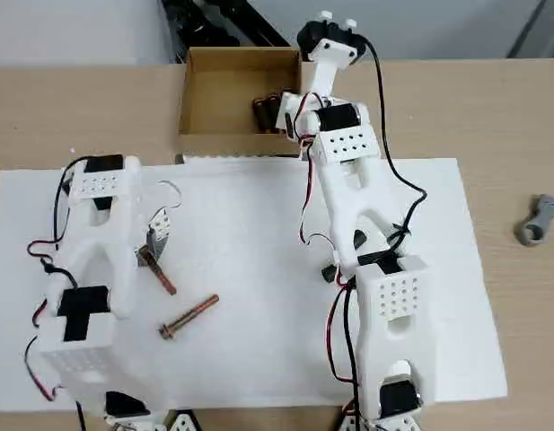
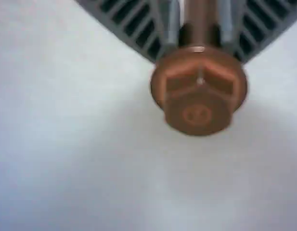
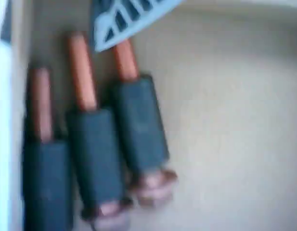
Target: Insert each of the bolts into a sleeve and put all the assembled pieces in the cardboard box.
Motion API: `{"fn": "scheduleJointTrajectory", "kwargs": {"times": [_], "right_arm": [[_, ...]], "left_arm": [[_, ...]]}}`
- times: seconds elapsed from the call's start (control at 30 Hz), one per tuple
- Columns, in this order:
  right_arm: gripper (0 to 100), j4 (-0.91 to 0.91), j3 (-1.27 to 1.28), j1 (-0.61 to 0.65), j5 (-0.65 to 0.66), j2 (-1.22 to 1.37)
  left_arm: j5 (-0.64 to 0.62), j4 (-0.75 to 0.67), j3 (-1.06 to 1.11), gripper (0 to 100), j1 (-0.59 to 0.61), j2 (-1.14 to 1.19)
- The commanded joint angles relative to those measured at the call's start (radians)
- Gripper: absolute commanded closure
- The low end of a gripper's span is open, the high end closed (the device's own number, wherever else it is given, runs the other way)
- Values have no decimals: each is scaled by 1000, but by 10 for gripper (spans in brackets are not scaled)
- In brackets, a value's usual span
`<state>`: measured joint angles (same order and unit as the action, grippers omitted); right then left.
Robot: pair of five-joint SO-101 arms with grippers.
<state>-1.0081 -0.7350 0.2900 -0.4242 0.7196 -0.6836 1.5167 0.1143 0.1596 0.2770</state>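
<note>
- The left hand [image 1: 155, 241] is closed on a copper bolt [image 2: 199, 91], over the left part of the white sheet [image 1: 259, 206] that covers the middle of the counter [image 1: 492, 108]; in the left wrist view the shaft runs up between the ribbed jaws and the flanged hexagonal head points out past them; in the high view the bolt slants down and away from the hand toward the sheet's near edge
- A second bolt [image 1: 189, 317] lies flat on the sheet, just beside the gripped one but apart from it, toward the near left corner
- The cardboard box [image 1: 197, 90] stands at the counter's far edge, touching the sheet's far edge; the right hand [image 1: 285, 115] is inside it at its right wall; whether that hand is open or closed cannot be told
- Three assembled pieces [image 3: 138, 127] lie side by side on the box floor, each a copper bolt through a dark sleeve
- A grey part [image 1: 537, 220] lies on the bare counter near the right edge, well apart from the sheet
</note>
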Motion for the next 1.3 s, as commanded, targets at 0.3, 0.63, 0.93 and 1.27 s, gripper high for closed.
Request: {"fn": "scheduleJointTrajectory", "kwargs": {"times": [0.3,0.63,0.93,1.27], "right_arm": [[852,-417,-49,-45,-17,-321],[854,-668,71,-84,-186,-447],[854,-664,519,-58,-221,-650],[854,-484,818,-65,-404,-659]], "left_arm": [[181,238,-555,995,-74,-25],[416,235,-642,995,-121,-308],[554,235,-435,995,-115,-605],[597,130,-160,995,-101,-839]]}}
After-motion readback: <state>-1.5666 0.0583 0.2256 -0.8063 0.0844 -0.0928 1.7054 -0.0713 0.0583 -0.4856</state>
